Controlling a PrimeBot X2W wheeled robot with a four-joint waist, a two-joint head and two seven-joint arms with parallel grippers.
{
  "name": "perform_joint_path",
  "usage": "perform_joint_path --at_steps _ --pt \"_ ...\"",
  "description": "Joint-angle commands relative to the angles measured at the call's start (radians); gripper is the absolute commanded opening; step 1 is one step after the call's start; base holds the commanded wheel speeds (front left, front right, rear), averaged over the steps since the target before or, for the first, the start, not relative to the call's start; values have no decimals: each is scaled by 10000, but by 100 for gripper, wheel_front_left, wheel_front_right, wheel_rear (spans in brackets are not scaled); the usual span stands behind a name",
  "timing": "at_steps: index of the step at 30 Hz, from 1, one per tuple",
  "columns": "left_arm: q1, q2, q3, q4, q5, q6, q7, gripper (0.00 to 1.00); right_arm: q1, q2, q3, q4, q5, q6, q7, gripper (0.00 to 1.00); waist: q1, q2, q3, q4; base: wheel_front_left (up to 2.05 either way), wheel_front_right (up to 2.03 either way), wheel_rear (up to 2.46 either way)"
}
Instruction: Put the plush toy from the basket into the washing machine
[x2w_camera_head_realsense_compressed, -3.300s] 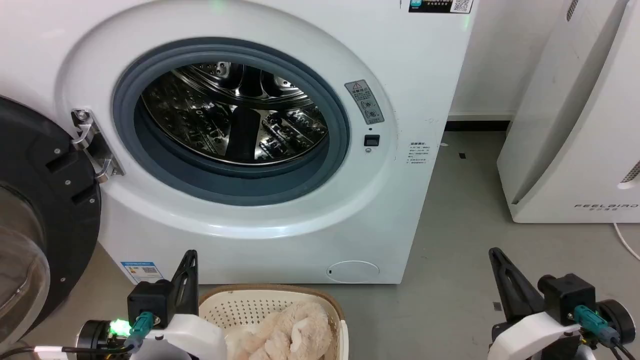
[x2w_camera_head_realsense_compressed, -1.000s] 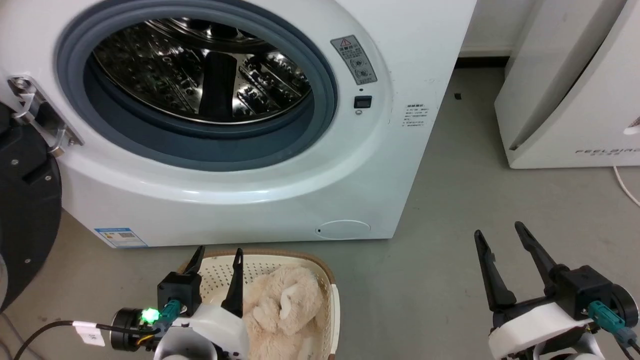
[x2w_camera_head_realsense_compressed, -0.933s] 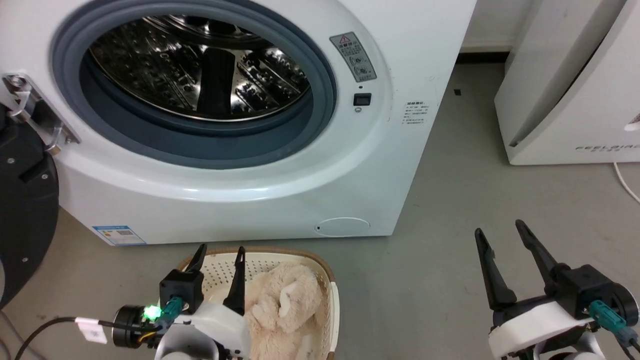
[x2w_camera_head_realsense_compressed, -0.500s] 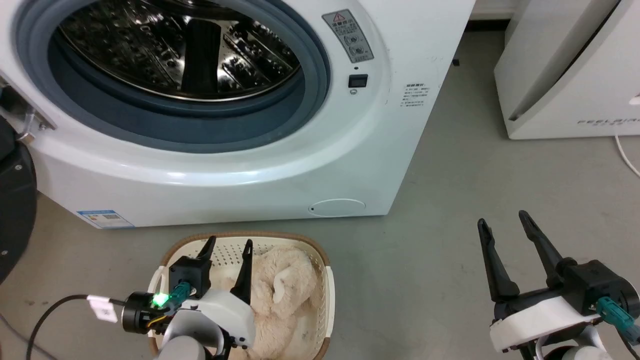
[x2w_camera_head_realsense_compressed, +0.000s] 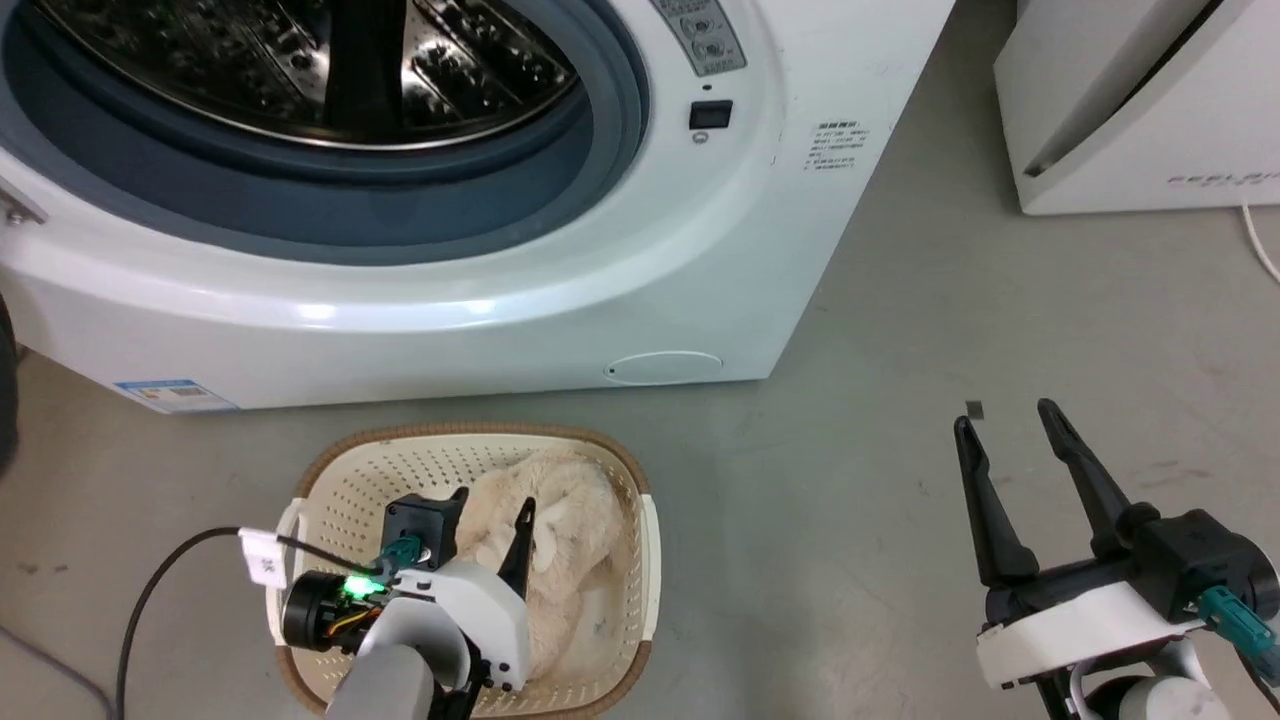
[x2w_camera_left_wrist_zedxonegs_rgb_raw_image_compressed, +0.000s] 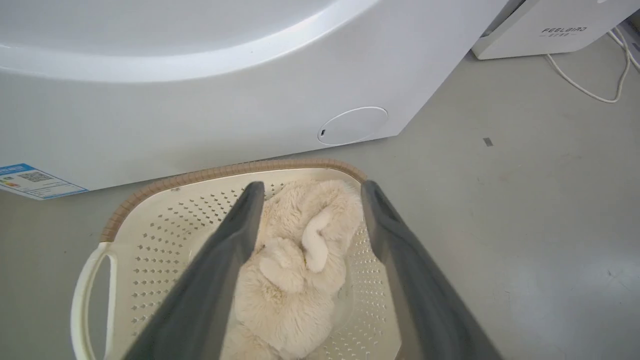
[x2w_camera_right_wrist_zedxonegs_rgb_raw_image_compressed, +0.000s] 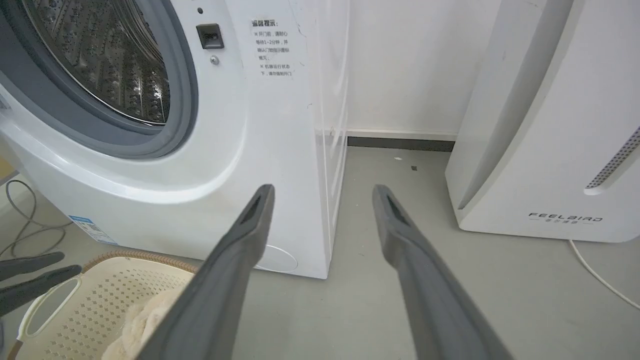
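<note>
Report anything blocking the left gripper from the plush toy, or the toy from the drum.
Nothing visible does. The left gripper hangs open over the plush toy in the basket, nothing between them. The washing machine beyond the basket has its porthole open.

FEELBIRD stands low on the white appliance (x2w_camera_right_wrist_zedxonegs_rgb_raw_image_compressed: 540, 125) right of the washing machine (x2w_camera_right_wrist_zedxonegs_rgb_raw_image_compressed: 280, 150). The washing machine's front carries a small Chinese notice (x2w_camera_right_wrist_zedxonegs_rgb_raw_image_compressed: 272, 48) and, at its lower left, a blue QR label (x2w_camera_left_wrist_zedxonegs_rgb_raw_image_compressed: 30, 180) too small to read.

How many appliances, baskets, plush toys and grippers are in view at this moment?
Appliances: 2, washing machine and FEELBIRD appliance
Basket: 1
Plush toy: 1
Grippers: 2, left gripper and right gripper
Total: 6
</note>
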Motion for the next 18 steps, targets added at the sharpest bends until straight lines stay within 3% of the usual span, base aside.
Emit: perform_joint_path --at_steps 1,18 --pt "-378 21 -135 498 -125 -78 31 100 -240 9 41 -70 66 -6 -122 100 0 -1 202 -40 0 0 0" --pt "-2208 199 -902 3392 -711 -307 420 100 -591 11 236 -161 301 -7 -475 100 0 -1 1537 -510 0 0 0"
